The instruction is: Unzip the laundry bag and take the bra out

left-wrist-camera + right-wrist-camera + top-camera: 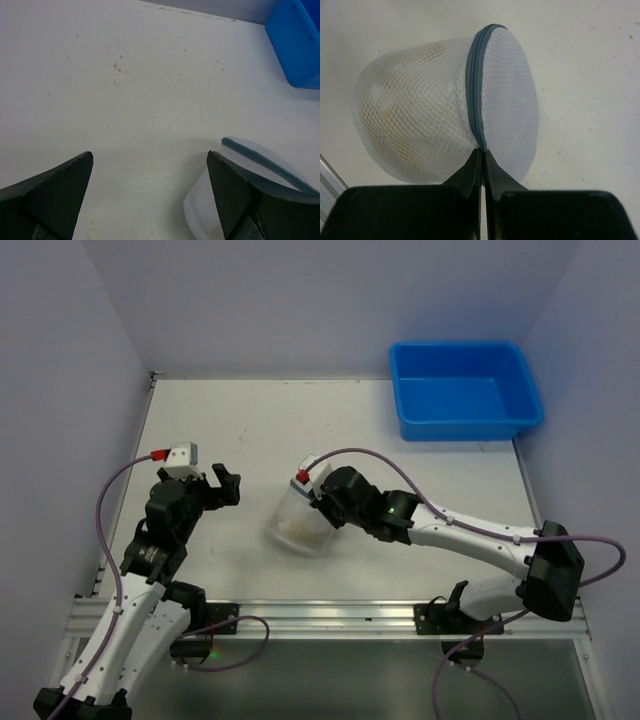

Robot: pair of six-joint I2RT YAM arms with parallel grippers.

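Top view: blue bin [468, 427], rectangular and open-topped, at 1 o'clock on the pale counter [250, 420], its long side parallel to the far edge and close to the right wall [600, 360]. A ribbed metal rail [320, 618] runs along the 6 o'clock edge. Left wrist view: bin corner [300, 45] at 2 o'clock; faint dark specks [118, 66] on the counter [150, 115] at 11 o'clock.

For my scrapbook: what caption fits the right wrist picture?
Right tool pinches the grey-blue zipper of the round white mesh laundry bag, yellowish fabric inside.
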